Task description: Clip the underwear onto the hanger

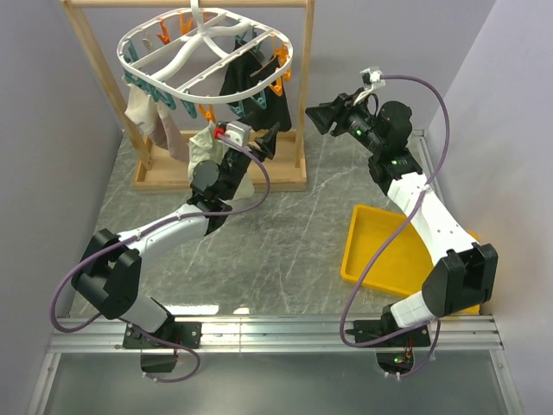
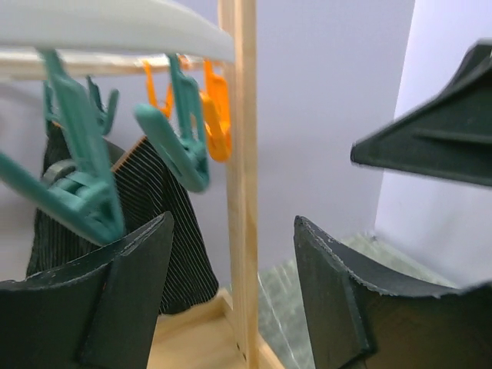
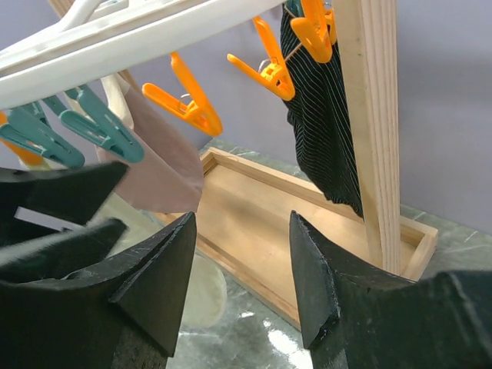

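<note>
The white hanger (image 1: 203,52) hangs from the wooden rack, ringed by teal and orange clips. The cream underwear (image 1: 201,149) droops from its near edge, partly hidden by my left arm; I cannot tell whether a clip holds it. Its lower part shows in the right wrist view (image 3: 196,292). My left gripper (image 1: 270,137) is open and empty beside the black garment (image 1: 251,86), with teal clips (image 2: 181,150) above its fingers in the left wrist view (image 2: 234,261). My right gripper (image 1: 318,117) is open and empty, just right of the rack's right post, facing the hanger (image 3: 242,261).
The wooden rack's right post (image 1: 304,86) stands between the two grippers, and its base tray (image 1: 216,180) lies on the marble table. A beige-pink cloth (image 1: 147,112) hangs at the hanger's left. A yellow tray (image 1: 371,251) lies at the right, under my right arm.
</note>
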Controlling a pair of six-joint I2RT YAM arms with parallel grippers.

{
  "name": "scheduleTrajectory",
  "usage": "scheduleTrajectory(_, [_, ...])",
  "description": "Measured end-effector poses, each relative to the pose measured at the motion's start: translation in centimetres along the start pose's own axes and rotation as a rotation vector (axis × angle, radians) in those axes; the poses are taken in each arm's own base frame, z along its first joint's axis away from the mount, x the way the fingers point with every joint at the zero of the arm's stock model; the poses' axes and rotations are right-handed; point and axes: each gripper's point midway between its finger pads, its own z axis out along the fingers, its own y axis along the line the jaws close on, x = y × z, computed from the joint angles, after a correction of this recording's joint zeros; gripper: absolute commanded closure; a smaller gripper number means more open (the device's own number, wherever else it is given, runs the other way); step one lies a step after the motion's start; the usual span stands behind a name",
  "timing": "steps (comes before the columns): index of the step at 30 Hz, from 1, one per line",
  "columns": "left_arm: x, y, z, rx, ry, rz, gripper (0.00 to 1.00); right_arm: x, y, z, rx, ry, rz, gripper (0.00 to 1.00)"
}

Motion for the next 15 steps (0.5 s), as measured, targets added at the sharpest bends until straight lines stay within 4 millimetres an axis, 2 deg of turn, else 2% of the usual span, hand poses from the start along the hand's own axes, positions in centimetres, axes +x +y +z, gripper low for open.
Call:
scheduleTrajectory(6, [-1.5, 1.3, 0.6, -0.025, -0.081, -0.005, 0.31, 0.3, -0.3, 0.6, -0.01, 0.009, 0.014, 0.41])
scheduleTrajectory(15, [0.8, 1.3, 2.0, -0.03, -0.068, -0.009, 0.34, 0.2, -0.8, 0.4, -0.015, 0.011, 0.029, 0.41])
